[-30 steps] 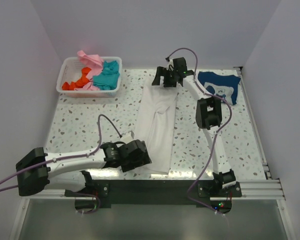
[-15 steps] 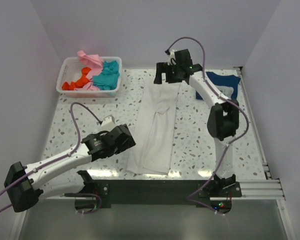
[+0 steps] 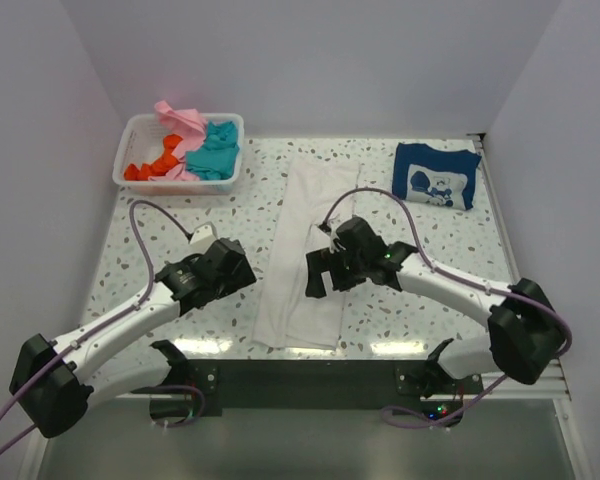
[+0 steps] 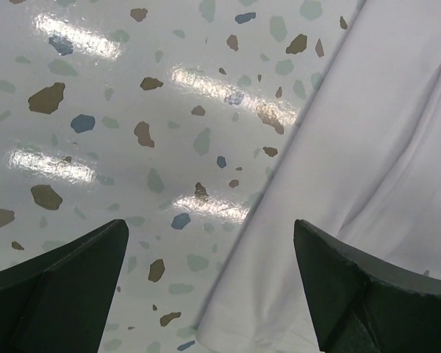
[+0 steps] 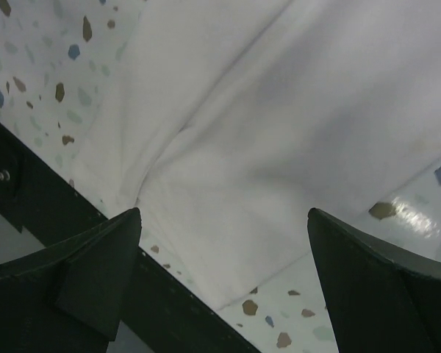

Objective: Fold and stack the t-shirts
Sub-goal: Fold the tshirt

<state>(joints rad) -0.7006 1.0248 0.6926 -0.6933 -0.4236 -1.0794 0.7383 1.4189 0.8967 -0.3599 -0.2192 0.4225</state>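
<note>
Where the dark front rail (image 3: 310,375) closes the six o'clock edge of the speckled table (image 3: 150,225), taking the far wall as twelve, the white t-shirt (image 3: 305,235) begins. Its near hem lies just inside that rail, and the cloth runs as a long, narrow folded strip toward twelve o'clock, down the middle of the table.

Both tools sit over the table's near half. The left gripper (image 3: 242,276) is at about eight o'clock of the strip's centre, over bare table just beside the cloth's left edge, with its jaws spread wide and nothing between them. In its wrist view the two dark fingers (image 4: 59,279) stand far apart; terrazzo fills the left and the shirt's edge slants across the right.

The right gripper (image 3: 318,277) is over the strip itself, slightly to the four o'clock side of its centre. Its jaws are likewise wide and empty. Its wrist view looks down on softly creased, layered white cloth, with the shirt's near corner close to the rail. Whether its fingertips touch the cloth I cannot tell.

Farther back, at about two o'clock, a navy blue t-shirt (image 3: 436,180) with a white cartoon print lies folded flat, well apart from the white strip. At about eleven o'clock stands a white slotted basket (image 3: 180,186) holding a teal t-shirt (image 3: 215,150), an orange t-shirt (image 3: 145,168) and a pink t-shirt (image 3: 180,115), all bunched and unfolded. The pink one rises over the far rim.
</note>
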